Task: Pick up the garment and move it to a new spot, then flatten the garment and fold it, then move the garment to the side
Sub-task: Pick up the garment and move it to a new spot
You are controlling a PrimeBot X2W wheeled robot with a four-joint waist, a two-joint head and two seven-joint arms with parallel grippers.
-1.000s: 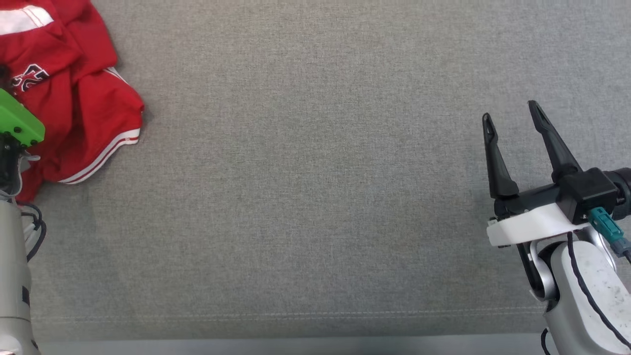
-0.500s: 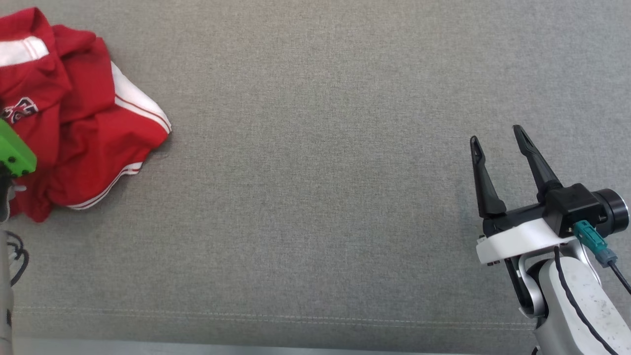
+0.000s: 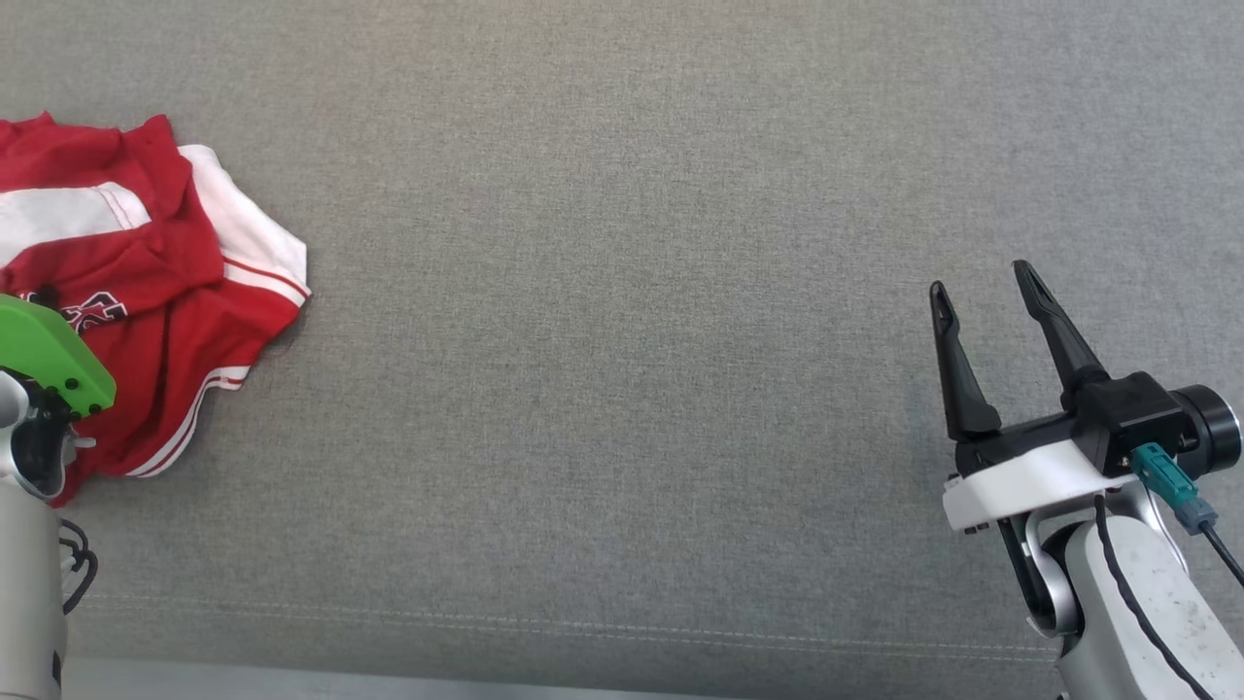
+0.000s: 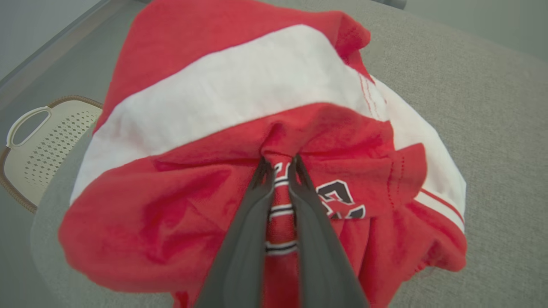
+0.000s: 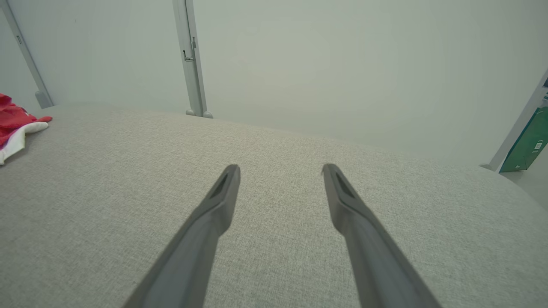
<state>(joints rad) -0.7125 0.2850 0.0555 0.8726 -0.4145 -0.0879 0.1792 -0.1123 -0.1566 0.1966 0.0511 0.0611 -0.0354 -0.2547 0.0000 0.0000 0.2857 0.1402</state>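
The garment (image 3: pixel 146 292) is a red shirt with white bands and a black-and-white crest, bunched at the far left of the grey padded surface. In the left wrist view my left gripper (image 4: pixel 279 160) is shut on a pinch of the garment (image 4: pixel 214 119) just above the crest, and the cloth drapes around the fingers. In the head view the fingers are hidden behind the left arm's green wrist cover (image 3: pixel 49 355). My right gripper (image 3: pixel 977 277) stands open at the lower right with nothing between its fingers, and my right gripper (image 5: pixel 280 169) points over bare cloth. An edge of the garment (image 5: pixel 17 124) shows far left there.
The grey fabric surface (image 3: pixel 622 340) stretches wide between the two arms, with a stitched seam (image 3: pixel 583 627) near the front edge. A perforated white basket (image 4: pixel 47 145) sits beyond the surface's left side. Metal posts (image 5: pixel 190 60) and a pale wall stand behind.
The head camera has shifted, so the whole picture moved. The garment has changed shape in my left gripper's hold, with more of its white sleeve band now showing. The right gripper stays open.
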